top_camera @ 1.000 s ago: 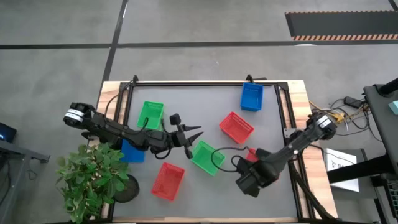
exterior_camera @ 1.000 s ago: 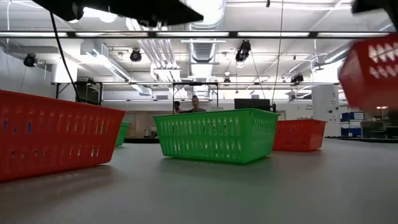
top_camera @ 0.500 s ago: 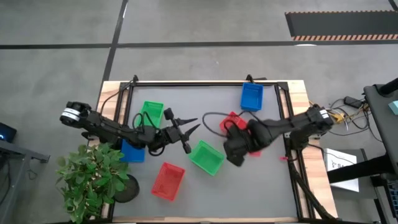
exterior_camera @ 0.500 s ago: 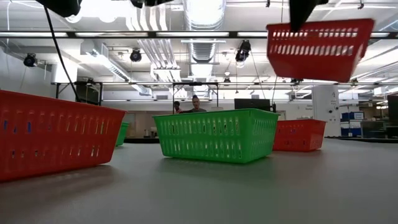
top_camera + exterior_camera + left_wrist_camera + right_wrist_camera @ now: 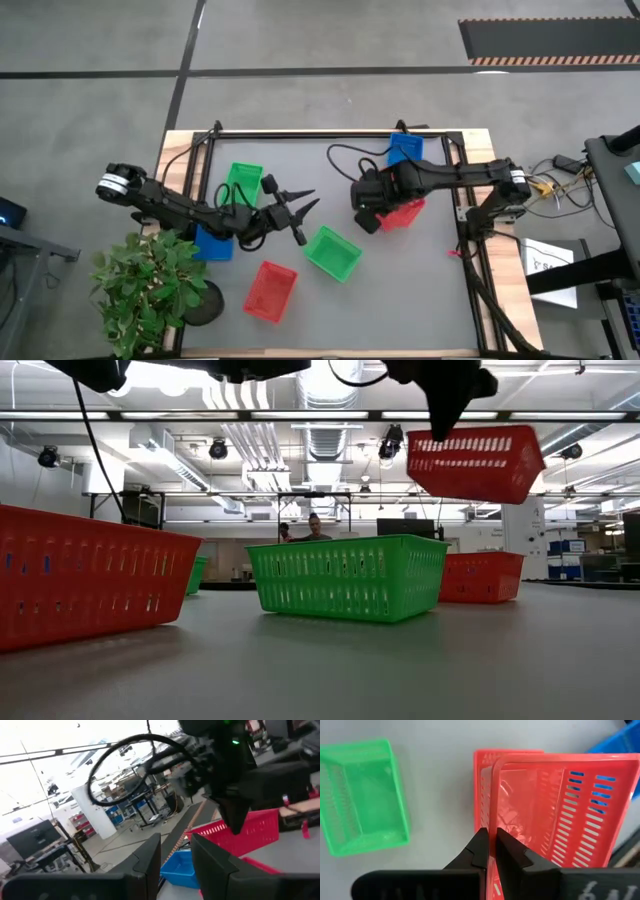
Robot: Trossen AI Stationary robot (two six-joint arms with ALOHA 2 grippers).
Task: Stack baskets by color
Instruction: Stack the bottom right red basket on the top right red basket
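1. A red basket (image 5: 555,820) is hanging in the air above the bench (image 5: 420,290), gripped by one long rim; in the right wrist view the rim is passing between the two dark fingers (image 5: 512,852), which are pinching it tightly.
2. The right gripper (image 5: 368,200) is holding this basket directly over a second red basket (image 5: 481,785) that is sitting on the bench, just in front of a blue basket (image 5: 405,152) at the far edge.
3. In the low view the held basket is floating tilted, well above the green basket (image 5: 347,575) at the centre of the bench.
4. The left gripper (image 5: 305,210) is hovering near that green basket with its fingers moderately apart, holding nothing.
5. Another green basket (image 5: 241,182), a blue basket (image 5: 212,243) under the left arm, and a red basket (image 5: 270,291) at the near edge are lying well apart.
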